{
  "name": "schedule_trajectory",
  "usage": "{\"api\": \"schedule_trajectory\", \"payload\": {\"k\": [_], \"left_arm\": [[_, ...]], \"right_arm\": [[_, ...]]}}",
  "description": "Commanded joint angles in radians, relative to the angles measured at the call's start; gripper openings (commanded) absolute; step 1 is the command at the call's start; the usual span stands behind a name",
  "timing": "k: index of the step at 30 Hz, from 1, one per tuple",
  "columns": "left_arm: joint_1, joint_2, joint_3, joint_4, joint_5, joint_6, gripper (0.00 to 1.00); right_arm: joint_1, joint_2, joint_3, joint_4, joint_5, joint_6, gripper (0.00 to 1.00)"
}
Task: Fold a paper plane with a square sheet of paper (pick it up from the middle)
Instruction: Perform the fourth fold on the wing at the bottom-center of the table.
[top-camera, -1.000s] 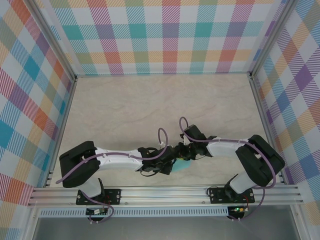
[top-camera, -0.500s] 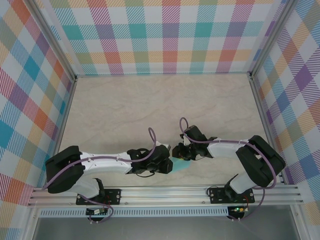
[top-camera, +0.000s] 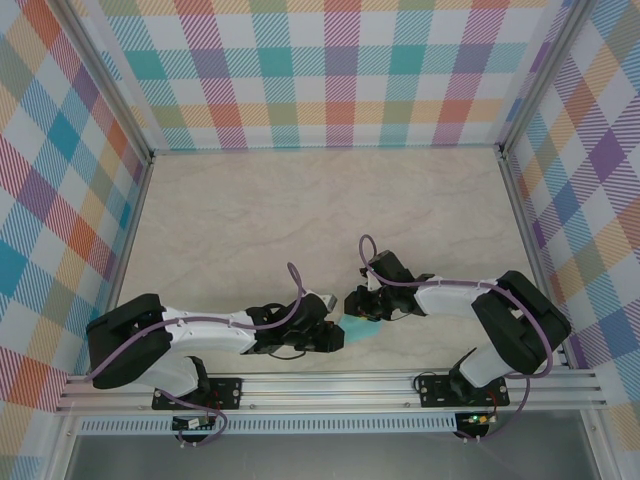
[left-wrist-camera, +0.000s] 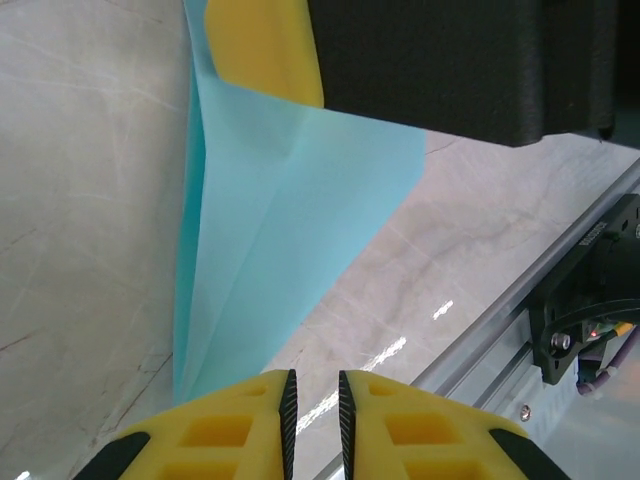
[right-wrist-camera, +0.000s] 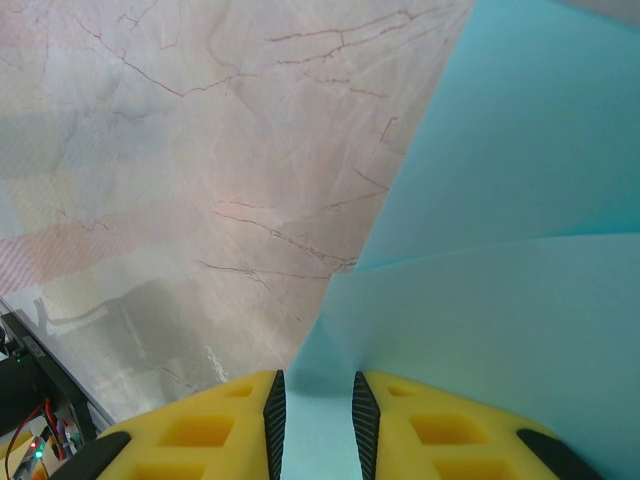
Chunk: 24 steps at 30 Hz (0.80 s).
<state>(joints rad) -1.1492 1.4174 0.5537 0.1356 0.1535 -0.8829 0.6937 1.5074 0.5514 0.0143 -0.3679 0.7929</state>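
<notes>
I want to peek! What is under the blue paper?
The marble table shows beside the blue paper and likely runs on beneath it. The patch right under the paper is covered, so I cannot see it.

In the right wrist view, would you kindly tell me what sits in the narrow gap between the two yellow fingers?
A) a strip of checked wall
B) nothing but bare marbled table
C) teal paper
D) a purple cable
C: the teal paper runs down into the narrow gap of the right gripper, with the marbled table off to its left.
</notes>
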Motion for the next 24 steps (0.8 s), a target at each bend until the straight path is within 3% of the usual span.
{"api": "schedule_trajectory", "payload": {"k": [1,13,24], "left_arm": [[0.003,0.027,-0.001,0.017,0.018,0.002,0.21],[-0.002,0.125,0.005,0.027,0.045,0.004,0.18],[0.019,-0.07,0.043,-0.113,-0.1,0.03,0.24]], "right_arm": [[0.001,0.022,-0.028,-0.039,0.043,-0.024,0.28],[0.001,0.019,-0.039,-0.043,0.049,-0.023,0.29],[0.001,0.015,-0.033,-0.048,0.044,-0.024,0.29]]}}
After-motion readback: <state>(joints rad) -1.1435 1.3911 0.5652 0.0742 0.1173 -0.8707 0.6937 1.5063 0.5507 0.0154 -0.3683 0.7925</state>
